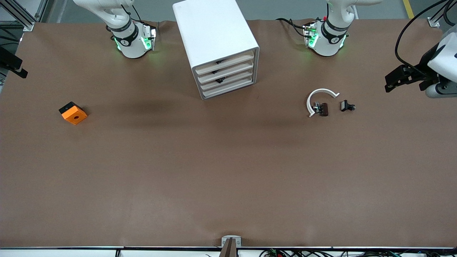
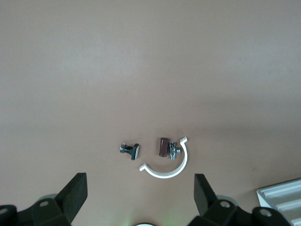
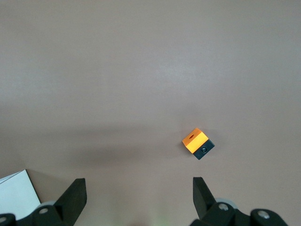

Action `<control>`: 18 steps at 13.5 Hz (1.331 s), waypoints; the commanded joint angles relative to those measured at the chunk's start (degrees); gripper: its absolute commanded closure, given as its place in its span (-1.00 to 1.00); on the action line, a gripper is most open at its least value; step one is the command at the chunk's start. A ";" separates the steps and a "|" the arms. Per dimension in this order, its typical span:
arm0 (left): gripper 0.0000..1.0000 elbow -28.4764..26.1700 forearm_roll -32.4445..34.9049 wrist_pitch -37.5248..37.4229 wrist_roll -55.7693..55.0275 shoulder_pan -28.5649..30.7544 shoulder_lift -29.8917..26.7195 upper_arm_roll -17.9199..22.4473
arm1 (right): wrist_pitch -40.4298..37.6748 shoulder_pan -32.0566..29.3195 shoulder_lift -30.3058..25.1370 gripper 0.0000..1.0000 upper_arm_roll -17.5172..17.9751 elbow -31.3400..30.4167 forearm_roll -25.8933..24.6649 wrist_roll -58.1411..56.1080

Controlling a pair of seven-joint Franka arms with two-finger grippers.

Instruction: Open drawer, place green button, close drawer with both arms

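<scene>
The white cabinet (image 1: 214,32) stands between the two arm bases, and all of its drawers (image 1: 226,76) are pushed in. I can see the button on the table. My left gripper (image 1: 400,79) (image 2: 140,183) hangs open and empty high over the left arm's end of the table, above a white C-shaped ring (image 2: 171,167). My right gripper (image 1: 16,67) (image 3: 138,186) hangs open and empty high over the right arm's end, with the orange cube (image 3: 195,140) on the table below it. A corner of the cabinet (image 3: 16,195) shows in the right wrist view.
The white ring (image 1: 321,96) lies toward the left arm's end, with a small brown block and a metal piece (image 1: 321,109) inside it. The button lies beside the ring. The orange cube (image 1: 73,113) sits toward the right arm's end.
</scene>
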 commanded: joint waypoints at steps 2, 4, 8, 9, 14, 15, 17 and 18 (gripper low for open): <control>-1.00 -5.84 0.18 1.17 0.95 3.13 -4.66 -4.52 | 1.08 0.60 -1.90 -1.00 -0.52 -1.82 -0.78 -0.57; -1.00 -6.37 0.18 1.34 0.95 3.22 -4.92 -5.15 | 1.17 0.34 -2.07 -1.00 -0.52 -2.26 -0.69 -0.57; -1.00 -6.28 0.18 1.61 0.95 3.22 -4.84 -5.15 | 2.31 0.34 -3.74 -1.00 -0.52 -4.88 -0.69 -0.66; -1.00 -6.28 0.18 1.61 0.95 3.31 -4.92 -5.15 | 2.31 0.34 -3.83 -1.00 -0.52 -4.89 -0.69 -0.57; -1.00 -5.84 0.27 1.61 0.95 3.22 -4.57 -5.06 | 2.05 0.25 -3.57 -1.00 -0.52 -4.37 -0.69 -0.57; -1.00 -5.76 0.27 1.61 0.95 3.22 -4.49 -4.89 | 1.88 0.25 -3.48 -1.00 -0.44 -3.93 -0.69 -0.49; -1.00 -5.67 0.27 1.61 0.86 3.22 -4.31 -4.62 | 1.79 0.25 -3.39 -1.00 -0.26 -3.58 -0.69 -0.49; -1.00 -5.67 0.27 1.61 0.86 3.31 -4.31 -4.54 | 1.79 0.25 -3.39 -1.00 -0.26 -3.58 -0.69 -0.40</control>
